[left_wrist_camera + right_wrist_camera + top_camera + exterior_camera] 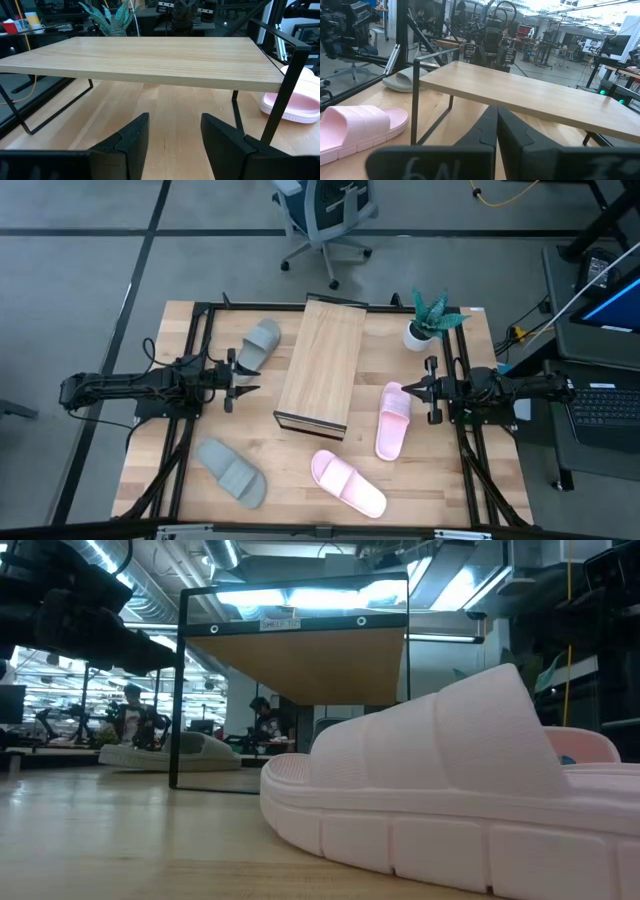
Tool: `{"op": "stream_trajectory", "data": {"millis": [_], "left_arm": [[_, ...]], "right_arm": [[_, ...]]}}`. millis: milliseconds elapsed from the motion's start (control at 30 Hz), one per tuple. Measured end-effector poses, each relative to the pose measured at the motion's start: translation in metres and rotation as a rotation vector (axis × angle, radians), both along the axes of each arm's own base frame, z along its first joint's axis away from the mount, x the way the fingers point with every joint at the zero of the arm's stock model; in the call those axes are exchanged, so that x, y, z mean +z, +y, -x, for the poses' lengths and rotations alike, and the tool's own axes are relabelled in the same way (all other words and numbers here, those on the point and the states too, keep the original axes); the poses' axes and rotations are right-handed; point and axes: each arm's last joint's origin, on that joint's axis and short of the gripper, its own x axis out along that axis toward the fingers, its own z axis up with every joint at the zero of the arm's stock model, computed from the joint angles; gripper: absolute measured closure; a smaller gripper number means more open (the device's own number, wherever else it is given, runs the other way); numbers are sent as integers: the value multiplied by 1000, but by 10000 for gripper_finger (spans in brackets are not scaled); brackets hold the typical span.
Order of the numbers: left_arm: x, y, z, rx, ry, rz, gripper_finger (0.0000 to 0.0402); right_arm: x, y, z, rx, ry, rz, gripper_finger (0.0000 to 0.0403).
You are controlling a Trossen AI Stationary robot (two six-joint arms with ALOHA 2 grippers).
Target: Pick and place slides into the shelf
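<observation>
The shelf (322,365), a light-wood board on thin black legs, stands mid-table. One grey-green slide (258,343) lies on its sole at the shelf's far left, and another (232,470) lies near the front left. A pink slide (393,420) lies right of the shelf, and a second (347,482) lies near the front edge. My left gripper (172,145) hovers open at the shelf's left side, with nothing between its fingers. My right gripper (496,135) is shut, level, at the shelf's right side, well above the far end of the pink slide (355,130).
A potted plant (430,320) stands at the table's far right corner. Black frame rails (200,360) run along the table's left and right sides under both arms. An office chair (325,220) stands beyond the far edge. Bare tabletop (300,460) lies in front of the shelf.
</observation>
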Motion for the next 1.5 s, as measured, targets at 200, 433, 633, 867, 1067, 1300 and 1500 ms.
{"op": "stream_trajectory", "data": {"millis": [200,433,633,867,1067,1300,1500], "left_arm": [[0,0,0,0,0,0,230],[0,0,0,0,0,0,230],[0,0,0,0,0,0,230],[0,0,0,0,0,0,230],[0,0,0,0,0,0,230],[0,0,0,0,0,0,230],[1,0,0,0,-7,1,230]], "right_arm": [[0,0,0,0,0,0,389],[0,0,0,0,0,0,389],[0,0,0,0,0,0,389],[0,0,0,0,0,0,389],[0,0,0,0,0,0,389],[0,0,0,0,-1,1,389],[0,0,0,6,0,-118,389]]}}
